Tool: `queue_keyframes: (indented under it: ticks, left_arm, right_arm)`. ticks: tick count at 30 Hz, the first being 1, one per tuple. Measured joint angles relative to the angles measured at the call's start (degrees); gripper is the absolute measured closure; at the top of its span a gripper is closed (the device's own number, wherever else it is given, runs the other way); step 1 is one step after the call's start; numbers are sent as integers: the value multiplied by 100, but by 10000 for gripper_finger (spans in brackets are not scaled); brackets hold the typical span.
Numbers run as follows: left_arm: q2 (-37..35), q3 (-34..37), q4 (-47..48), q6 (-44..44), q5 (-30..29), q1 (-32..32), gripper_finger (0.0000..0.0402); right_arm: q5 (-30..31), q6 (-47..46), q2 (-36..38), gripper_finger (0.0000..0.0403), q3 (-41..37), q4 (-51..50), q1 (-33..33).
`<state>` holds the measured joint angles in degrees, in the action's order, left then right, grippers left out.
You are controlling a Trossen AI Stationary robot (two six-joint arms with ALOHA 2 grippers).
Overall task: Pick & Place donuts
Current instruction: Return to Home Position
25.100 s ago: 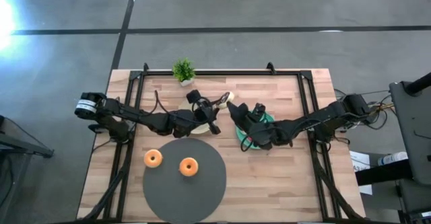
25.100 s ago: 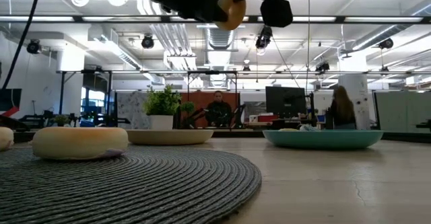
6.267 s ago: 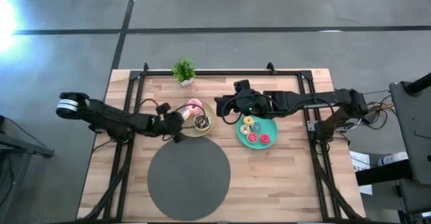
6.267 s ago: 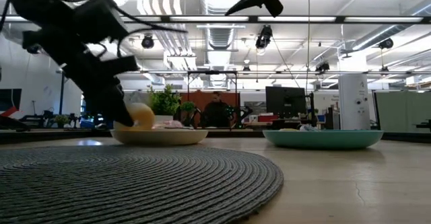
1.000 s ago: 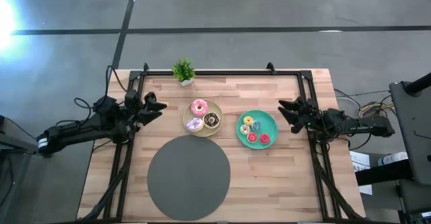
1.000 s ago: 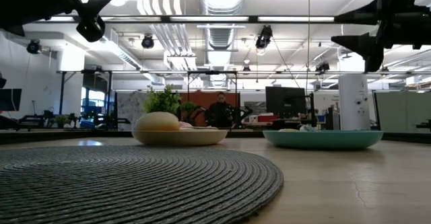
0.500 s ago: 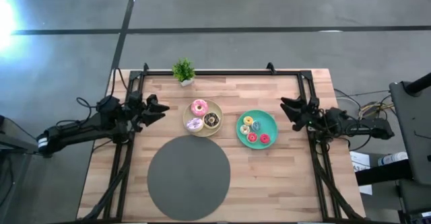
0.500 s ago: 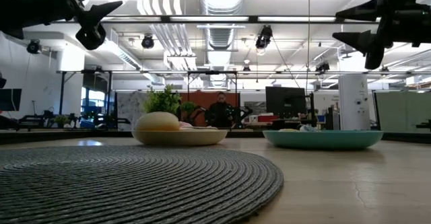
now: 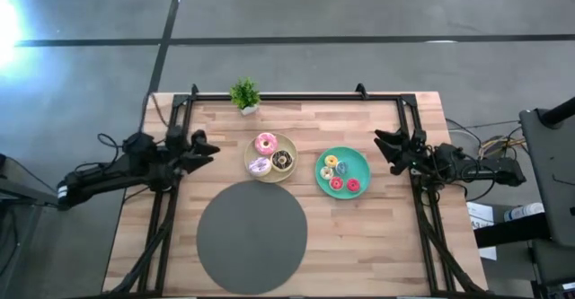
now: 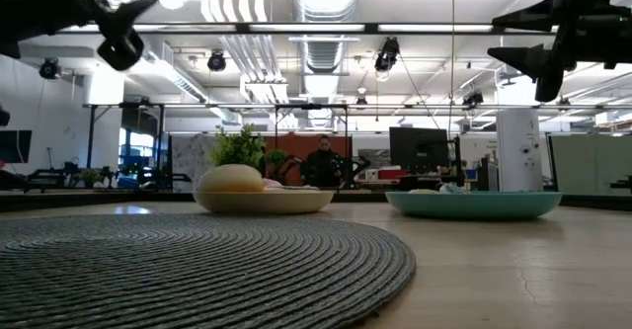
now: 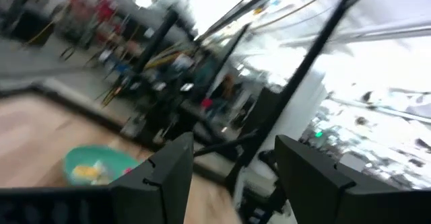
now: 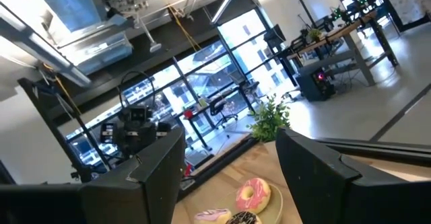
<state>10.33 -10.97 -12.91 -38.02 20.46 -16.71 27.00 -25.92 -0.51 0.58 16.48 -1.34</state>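
Note:
Three larger donuts, pink [image 9: 265, 143], lilac [image 9: 260, 165] and brown [image 9: 282, 161], lie on the beige plate [image 9: 289, 147] at mid-table. Several tiny donuts [image 9: 340, 175] lie on the teal plate [image 9: 362, 162] to its right. My left gripper [image 9: 203, 145] hovers open above the table's left edge, pointing at the beige plate. My right gripper [image 9: 384, 145] hovers open near the right edge, right of the teal plate. Both are high above the table in the low view and hold nothing.
A big dark grey round mat [image 9: 252, 236] lies bare at the near middle of the table. A small potted plant [image 9: 244, 94] stands at the far edge. Black frame rails [image 9: 171, 200] run along both table sides. A person [image 10: 322, 161] sits in the room beyond.
My left gripper has drawn back a little toward the table's left edge, and opened wider. Two donuts have moved from the mat to the beige plate.

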Motion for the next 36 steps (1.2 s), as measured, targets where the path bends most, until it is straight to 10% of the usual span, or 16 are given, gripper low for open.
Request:
queue_keyframes:
  ticks: [11, 16, 24, 36]
  left_arm:
    - [-1027, 91, 85, 196, 26, 496, 218]
    - [-1028, 93, 862, 2584, 481, 740, 218]
    - [-1034, 763, 1102, 4044, -1779, 1834, 218]
    - [-1034, 1048, 1168, 4094, -1981, 1873, 218]
  right_arm:
    - [-1, -2, -3, 179, 0, 1, -2]
    - [2, -1, -7, 179, 0, 3, 0]
    - [1, -1, -7, 179, 0, 1, 0]
    - [2, -2, -3, 179, 0, 1, -1]
